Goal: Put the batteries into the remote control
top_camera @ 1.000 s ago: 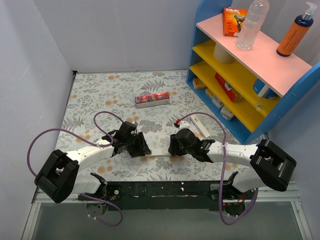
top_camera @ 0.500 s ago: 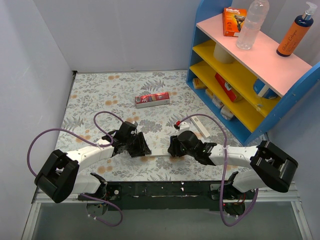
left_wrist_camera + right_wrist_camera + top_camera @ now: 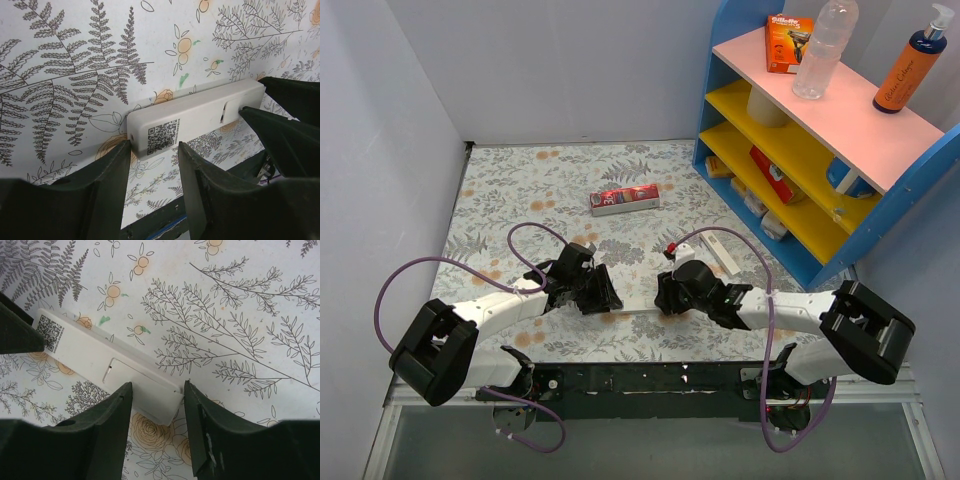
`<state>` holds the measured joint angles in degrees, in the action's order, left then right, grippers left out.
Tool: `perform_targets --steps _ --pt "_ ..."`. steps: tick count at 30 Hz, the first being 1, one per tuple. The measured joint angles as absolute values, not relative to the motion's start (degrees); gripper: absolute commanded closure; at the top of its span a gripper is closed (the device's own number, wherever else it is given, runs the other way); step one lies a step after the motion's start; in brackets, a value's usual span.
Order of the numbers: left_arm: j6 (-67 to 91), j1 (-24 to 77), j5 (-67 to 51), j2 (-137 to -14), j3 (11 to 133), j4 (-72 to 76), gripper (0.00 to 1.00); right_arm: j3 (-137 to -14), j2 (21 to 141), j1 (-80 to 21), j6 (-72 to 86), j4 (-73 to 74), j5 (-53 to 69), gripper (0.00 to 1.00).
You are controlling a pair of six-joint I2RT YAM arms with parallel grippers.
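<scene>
The remote control point(image 3: 636, 312) hangs between my two grippers as a slim white bar near the table's front edge. Its back faces both wrist cameras. The left gripper point(image 3: 613, 303) is shut on the end that bears a QR label point(image 3: 162, 135), with a finger pressed on each side of the remote control point(image 3: 200, 112). At the opposite end the right gripper point(image 3: 157, 386) is part open and opening, with a fingertip on the battery lid point(image 3: 122, 375). In the top view that gripper point(image 3: 663, 301) sits right of the bar. No batteries show in any view.
A red carton point(image 3: 625, 199) lies further back on the floral mat. A white strip point(image 3: 722, 251) rests near the foot of the blue shelf unit point(image 3: 820, 150), which holds a bottle, boxes and a dispenser. Grey walls close in the left and back.
The right gripper has crept slightly left along the remote's end. The left arm and the remote have stayed where they were.
</scene>
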<state>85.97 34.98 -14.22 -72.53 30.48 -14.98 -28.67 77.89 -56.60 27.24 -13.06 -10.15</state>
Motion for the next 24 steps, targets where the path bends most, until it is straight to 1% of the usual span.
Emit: perform_targets --steps 5,8,11,16,24 --pt "85.9 35.0 -14.4 -72.6 30.5 -15.0 0.57 -31.4 79.7 -56.9 28.7 -10.2 -11.0 0.46" --pt "85.9 35.0 -14.6 -72.7 30.5 -15.0 0.57 -32.2 80.7 -58.0 29.9 -9.8 -12.8 0.43" --pt "85.9 35.0 -14.8 -72.7 30.5 -15.1 0.57 -33.0 82.4 -59.4 31.7 -10.1 -15.5 0.43" --pt "85.9 35.0 -14.9 -72.6 30.5 -15.2 0.57 -32.7 83.1 -61.0 33.9 -11.6 -19.3 0.42" --pt "85.9 35.0 -14.9 -72.6 30.5 -15.2 0.57 -30.7 81.9 -61.7 34.6 -14.5 -20.9 0.40"
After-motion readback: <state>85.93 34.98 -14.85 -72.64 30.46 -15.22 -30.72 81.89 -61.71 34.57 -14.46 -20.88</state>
